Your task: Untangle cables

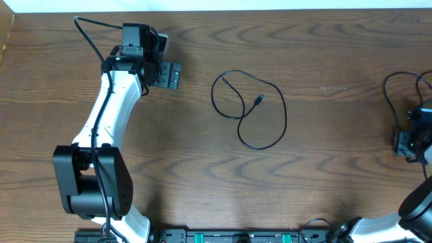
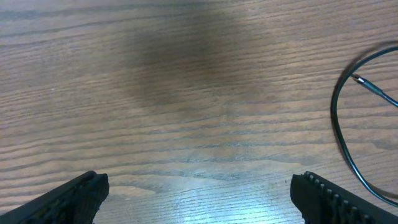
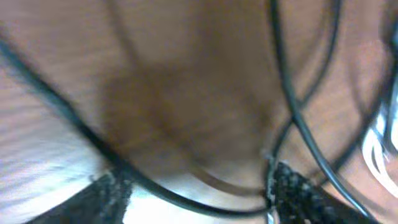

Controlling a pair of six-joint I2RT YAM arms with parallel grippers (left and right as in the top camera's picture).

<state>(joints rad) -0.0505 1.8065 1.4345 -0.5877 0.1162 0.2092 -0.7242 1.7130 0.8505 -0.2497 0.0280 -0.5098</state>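
One thin black cable lies alone in a loose loop at the table's middle, its small plug inside the loop. Part of this loop shows at the right of the left wrist view. My left gripper is left of it, open and empty. My right gripper is at the far right edge, low over more black cables. In the blurred right wrist view its fingers are apart, with a black cable running between them. A white cable shows at the right edge.
The wooden table ends at a pale far edge. The left arm's thick black cord arcs at the back left. The arms' bases sit at the front edge.
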